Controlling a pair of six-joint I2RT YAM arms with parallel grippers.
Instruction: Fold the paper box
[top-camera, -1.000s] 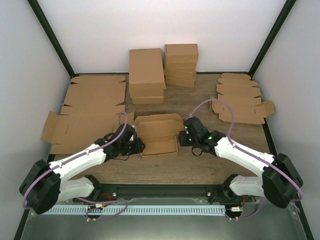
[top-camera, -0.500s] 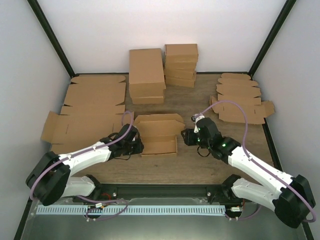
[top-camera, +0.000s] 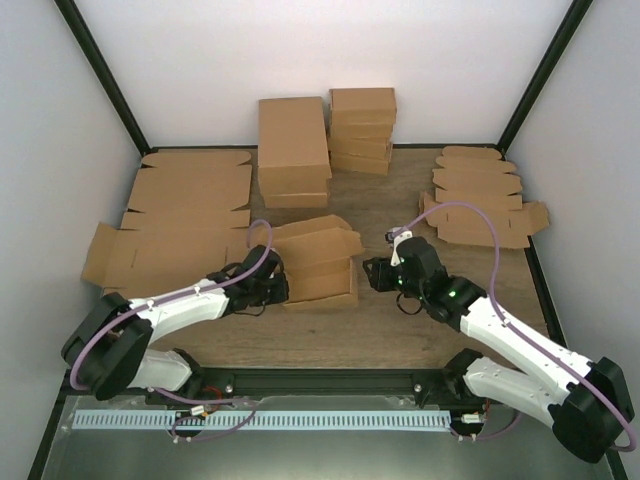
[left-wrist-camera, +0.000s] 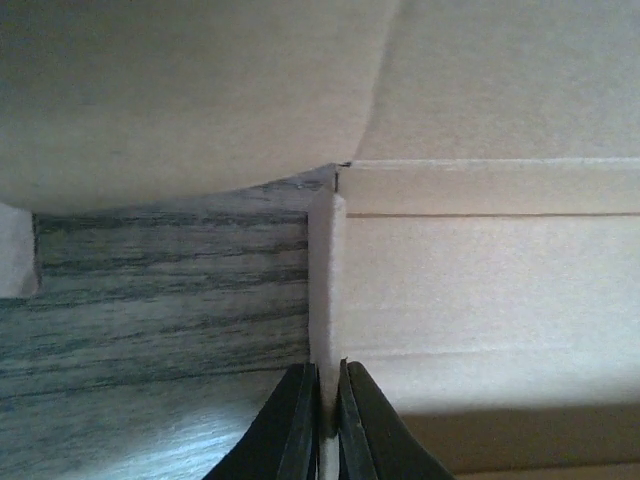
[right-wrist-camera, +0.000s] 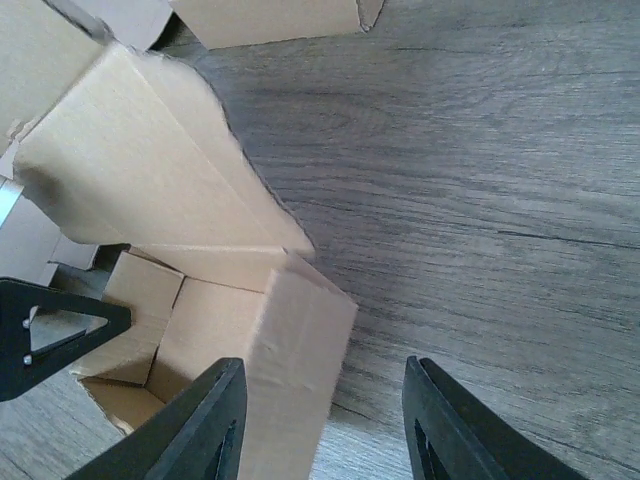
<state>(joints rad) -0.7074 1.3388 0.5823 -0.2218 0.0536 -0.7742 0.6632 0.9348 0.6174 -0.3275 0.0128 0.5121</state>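
Newly shifted paper box (top-camera: 318, 268), left hand (left-wrist-camera: 322, 378) pinching its wall, right hand (right-wrist-camera: 322, 372) open alongside.

Overhead now: left arm (top-camera: 180, 305) at seven o'clock, right arm (top-camera: 505, 325) at five, both smooth white shells broken up by chunky black joints. A purple cable (top-camera: 455, 208) loops off each one. There's a green light (top-camera: 452, 293) glowing on the right arm. Up close, the right gripper (right-wrist-camera: 325, 370) has matte black, wedge-shaped fingers (right-wrist-camera: 200, 430).
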